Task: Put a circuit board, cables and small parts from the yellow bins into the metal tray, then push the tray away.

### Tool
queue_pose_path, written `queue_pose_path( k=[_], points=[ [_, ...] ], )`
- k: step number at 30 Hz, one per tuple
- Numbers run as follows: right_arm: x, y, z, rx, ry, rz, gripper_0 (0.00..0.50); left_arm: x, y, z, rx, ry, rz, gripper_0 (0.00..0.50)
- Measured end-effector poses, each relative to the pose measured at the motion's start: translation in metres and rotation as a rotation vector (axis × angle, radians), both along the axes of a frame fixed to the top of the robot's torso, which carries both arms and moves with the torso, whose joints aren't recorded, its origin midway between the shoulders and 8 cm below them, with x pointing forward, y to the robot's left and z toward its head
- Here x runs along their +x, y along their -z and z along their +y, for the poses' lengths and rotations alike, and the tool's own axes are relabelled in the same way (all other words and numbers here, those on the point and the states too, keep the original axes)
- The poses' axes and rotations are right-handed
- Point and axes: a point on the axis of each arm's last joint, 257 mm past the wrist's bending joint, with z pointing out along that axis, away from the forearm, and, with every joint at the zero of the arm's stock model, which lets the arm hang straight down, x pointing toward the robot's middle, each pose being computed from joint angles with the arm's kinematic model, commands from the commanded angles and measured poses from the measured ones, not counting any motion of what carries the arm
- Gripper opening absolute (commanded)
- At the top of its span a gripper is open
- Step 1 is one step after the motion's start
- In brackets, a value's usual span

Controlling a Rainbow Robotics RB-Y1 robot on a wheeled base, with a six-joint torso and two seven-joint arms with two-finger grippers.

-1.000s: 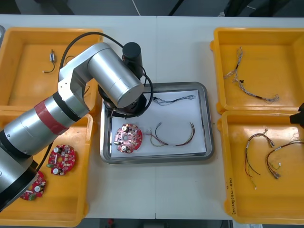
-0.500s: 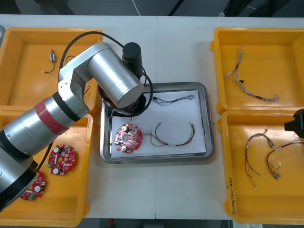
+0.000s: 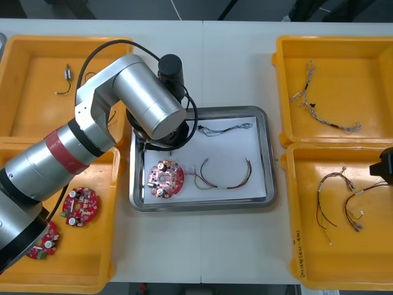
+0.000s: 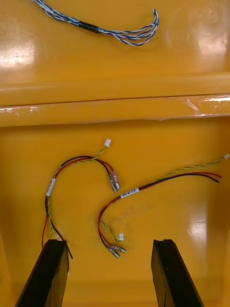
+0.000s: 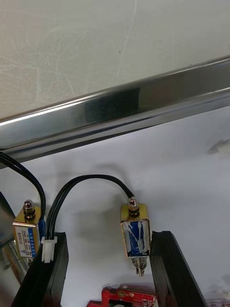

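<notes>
Left arm (image 3: 92,141) is reached over the far left corner of the metal tray (image 3: 268,161). On its white liner are logged a round red circuit board (image 3: 164,179), a red and yellow cable (image 3: 224,178) and a twisted blue and white cable (image 3: 224,129). Left gripper (image 5: 109,240) is held low with fingers spread. Two small metal parts (image 5: 135,232), joined by a black cable (image 5: 91,180), are lying one between them and one outside the left finger, gripped by nothing. Step judged: parts set down, loading apparently done. Next move: left gripper to be lifted clear, then tray pushed away. Right gripper (image 4: 109,244), fingers apart, is hung over red and yellow cables (image 4: 81,165) in the near right yellow bin (image 4: 191,144). That tray corner is covered by the arm from the front. Contact between part and finger cannot be told.
</notes>
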Motion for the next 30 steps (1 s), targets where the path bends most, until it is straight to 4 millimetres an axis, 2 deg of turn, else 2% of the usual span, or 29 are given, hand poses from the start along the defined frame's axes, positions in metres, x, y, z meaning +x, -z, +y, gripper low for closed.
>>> queue_pose_path(
  k=[4,13,17,25,30],
  points=[
    [0.000,0.001,-0.002,-0.009,0.006,0.003,0.500,-0.002,-0.012,0.001,-0.009,-0.010,-0.003,0.500],
    [-0.001,0.002,-0.002,-0.011,0.007,0.005,0.500,-0.011,-0.062,0.012,-0.078,-0.049,0.000,0.500],
    [-0.001,0.002,-0.002,-0.011,0.007,0.005,0.500,-0.016,-0.083,0.024,-0.102,-0.064,-0.001,0.500],
    [-0.001,0.002,-0.002,-0.011,0.007,0.005,0.500,-0.026,-0.122,0.061,-0.152,-0.105,0.008,0.500],
    [-0.001,0.002,-0.002,-0.011,0.007,0.005,0.500,-0.022,-0.147,0.079,-0.194,-0.127,-0.029,0.500]
  ],
)
